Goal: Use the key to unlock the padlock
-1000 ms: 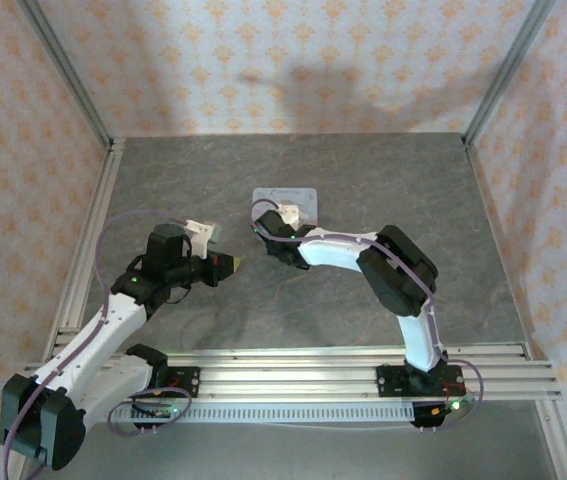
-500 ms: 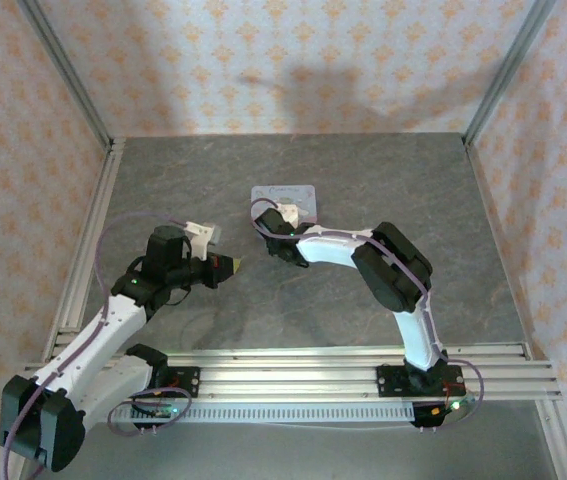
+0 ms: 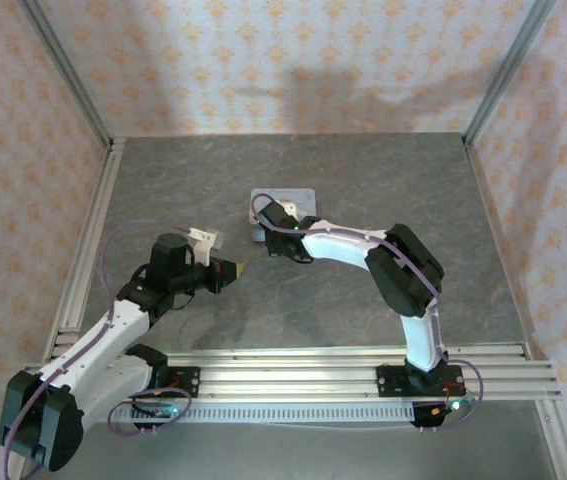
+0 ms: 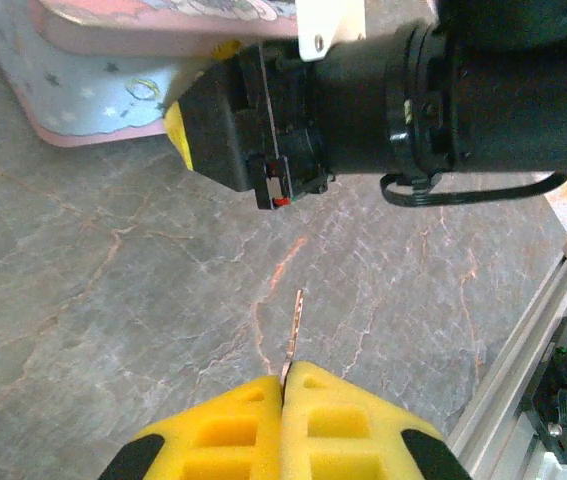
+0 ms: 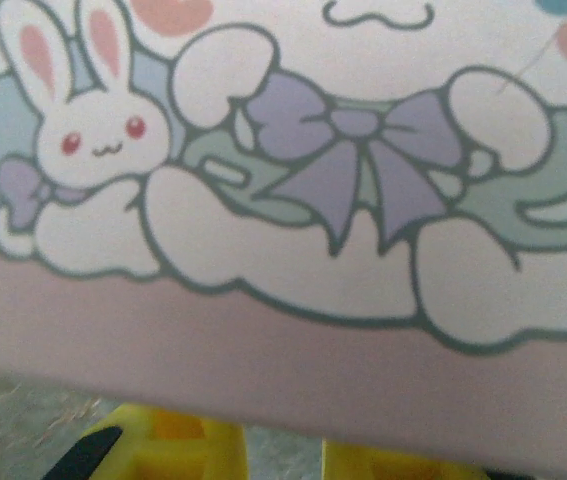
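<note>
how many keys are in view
1. The key is pinched in the shut left gripper, poking out above the grey table. Others could be hidden under the tin.

The left gripper point(image 4: 283, 385) is seen at 6 o'clock, its yellow fingers point(image 4: 228, 430) pressed together on the key point(image 4: 294, 325). The key is a thin pale sliver, pointed toward 12 o'clock and tilted slightly to 1. A grey veined table point(image 4: 83, 280) is spread beneath. A pastel tin point(image 4: 83, 105) is placed at 11 o'clock. The right arm's black wrist point(image 4: 413, 100) is stretched from it toward 3 o'clock. An aluminium rail point(image 4: 518, 385) is seen at 4 o'clock.
</note>
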